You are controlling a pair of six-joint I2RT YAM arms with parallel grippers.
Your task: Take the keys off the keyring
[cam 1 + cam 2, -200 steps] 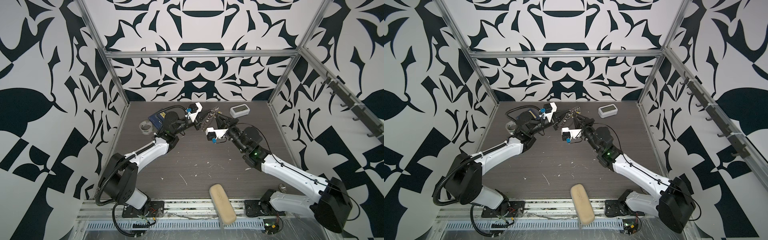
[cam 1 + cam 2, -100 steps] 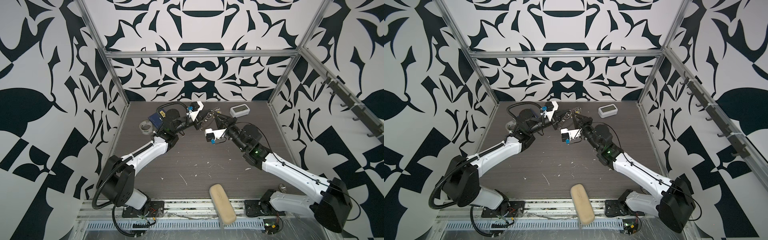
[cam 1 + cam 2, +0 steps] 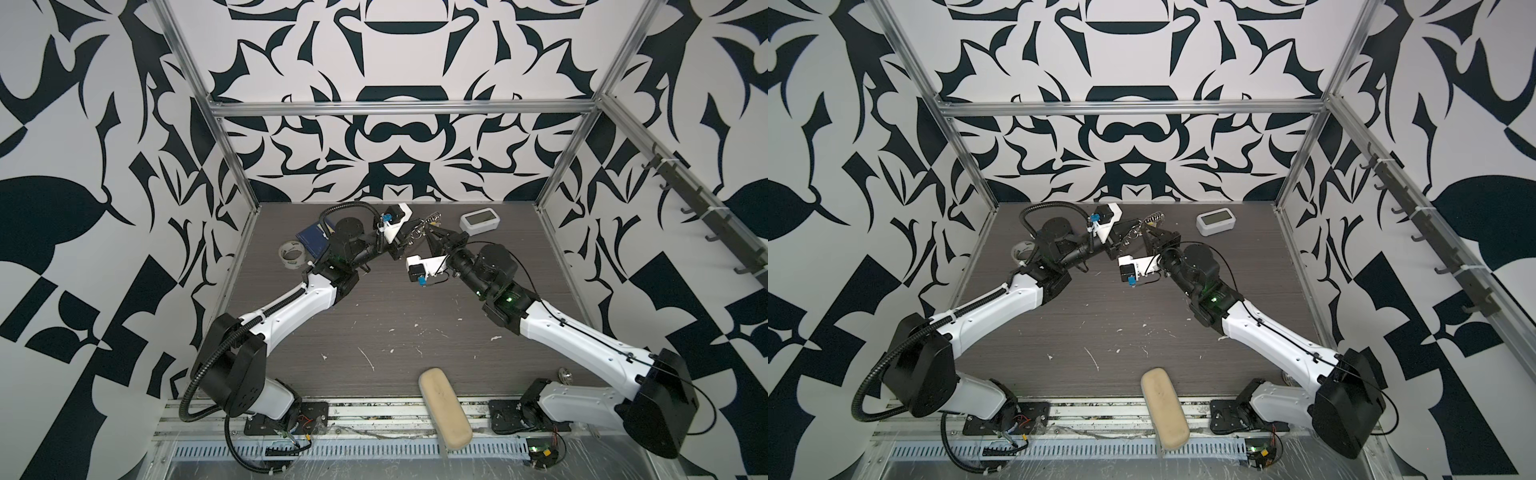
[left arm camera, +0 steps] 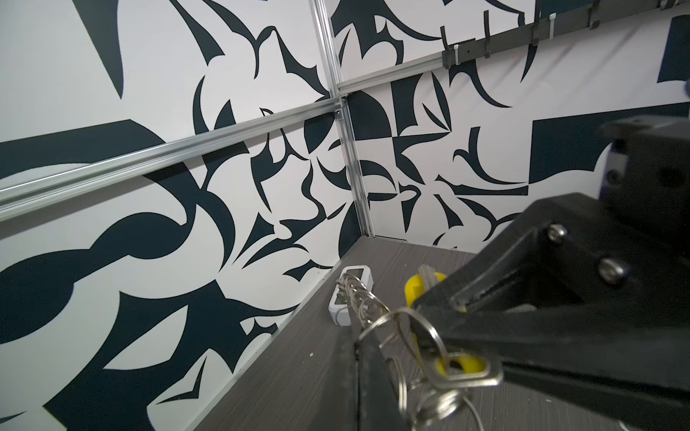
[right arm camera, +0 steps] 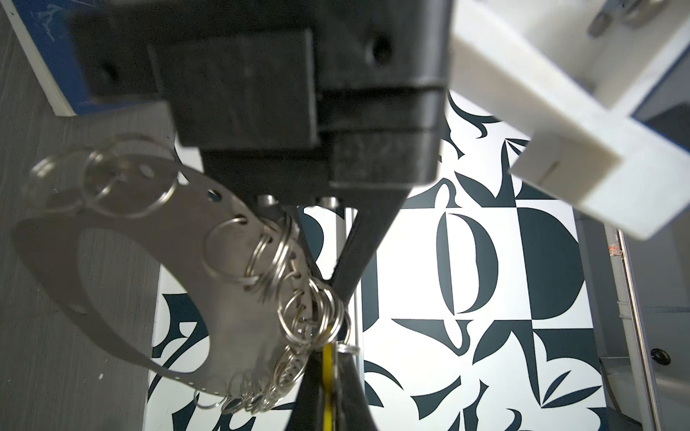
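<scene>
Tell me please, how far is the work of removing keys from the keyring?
Done: no freed key is visible. In hand: the left gripper has its jaws shut on the keyring, and the right gripper is shut on a yellow key. Left: sliding that key off, then any others.

On the dark wood-grain table (image 3: 374,324), a blue book (image 3: 312,241) is lying near the far left corner. A clear roll of tape (image 3: 292,254) is sitting just beside it, closer to the left edge. A small white device with a grey screen (image 3: 479,219) is resting near the far edge, toward the right corner. A beige oblong case (image 3: 444,409) is lying across the near edge and overhanging it. A small shiny round thing (image 3: 564,376), too small to identify, is sitting by the near right corner. White scraps (image 3: 368,358) are lying scattered over the near half. A dark rail of hooks (image 3: 706,216) is running along the right wall, and black-and-white patterned panels (image 3: 395,54) are standing all around.
</scene>
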